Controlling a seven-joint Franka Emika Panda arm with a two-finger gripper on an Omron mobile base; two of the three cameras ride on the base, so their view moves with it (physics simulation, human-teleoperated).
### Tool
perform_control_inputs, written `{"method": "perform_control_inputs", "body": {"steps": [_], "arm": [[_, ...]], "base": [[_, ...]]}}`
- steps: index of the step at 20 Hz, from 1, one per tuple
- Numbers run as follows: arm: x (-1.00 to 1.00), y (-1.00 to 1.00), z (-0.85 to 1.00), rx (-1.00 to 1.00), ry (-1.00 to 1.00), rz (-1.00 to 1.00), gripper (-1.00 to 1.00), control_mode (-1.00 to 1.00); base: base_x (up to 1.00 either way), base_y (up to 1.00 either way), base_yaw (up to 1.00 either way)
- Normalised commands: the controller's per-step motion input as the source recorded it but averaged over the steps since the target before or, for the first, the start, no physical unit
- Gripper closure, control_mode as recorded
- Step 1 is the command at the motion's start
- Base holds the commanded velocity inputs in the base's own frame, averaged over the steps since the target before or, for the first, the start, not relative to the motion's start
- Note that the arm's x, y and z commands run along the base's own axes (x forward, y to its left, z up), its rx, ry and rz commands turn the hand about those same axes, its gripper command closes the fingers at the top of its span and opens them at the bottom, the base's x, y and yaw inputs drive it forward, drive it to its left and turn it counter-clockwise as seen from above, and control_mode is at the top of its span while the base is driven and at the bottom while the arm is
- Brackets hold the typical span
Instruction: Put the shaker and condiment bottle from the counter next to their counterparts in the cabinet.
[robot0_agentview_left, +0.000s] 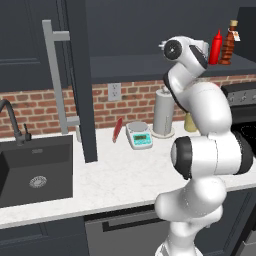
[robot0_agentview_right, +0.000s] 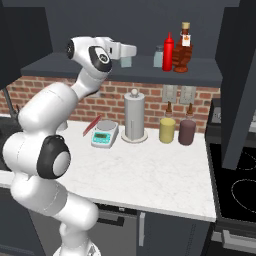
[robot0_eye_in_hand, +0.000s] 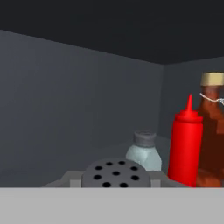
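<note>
In the right base view my gripper (robot0_agentview_right: 127, 56) reaches over the cabinet shelf (robot0_agentview_right: 65, 66), shut on the small pale shaker (robot0_agentview_right: 126, 61). The hand view looks down on that shaker's grey perforated cap (robot0_eye_in_hand: 116, 174) at the bottom. Further right on the shelf stand the second shaker (robot0_agentview_right: 158, 56) (robot0_eye_in_hand: 145, 151), the red squeeze bottle (robot0_agentview_right: 169, 51) (robot0_eye_in_hand: 185, 144) (robot0_agentview_left: 216, 47) and, right beside it, the amber condiment bottle (robot0_agentview_right: 183, 48) (robot0_eye_in_hand: 211, 131) (robot0_agentview_left: 229, 46). The held shaker is a short gap to the left of its look-alike.
The open cabinet door (robot0_agentview_left: 80, 80) with its grey bar handle (robot0_agentview_left: 56, 75) hangs over the counter (robot0_agentview_right: 150, 175). Below the shelf stand a paper towel roll (robot0_agentview_right: 134, 116), a scale (robot0_agentview_right: 104, 134), and yellow (robot0_agentview_right: 167, 129) and maroon (robot0_agentview_right: 187, 131) canisters. Sink (robot0_agentview_left: 35, 170) on the left, stove (robot0_agentview_right: 240, 190) on the right.
</note>
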Motion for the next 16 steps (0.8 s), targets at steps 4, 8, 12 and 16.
{"method": "perform_control_inputs", "body": {"steps": [4,8,12,16], "arm": [[0.43,-0.02,-0.05,0.00,0.00,-0.10,1.00,-1.00],[0.40,-0.12,0.00,0.03,-0.01,-0.11,1.00,-1.00],[0.25,-0.09,0.00,0.03,0.00,-0.13,1.00,-1.00],[0.17,-0.18,-0.01,0.04,0.00,-0.14,1.00,-1.00]], "base": [[0.00,0.00,0.00],[0.00,0.00,0.00],[0.00,0.00,0.00],[0.00,0.00,0.00]]}}
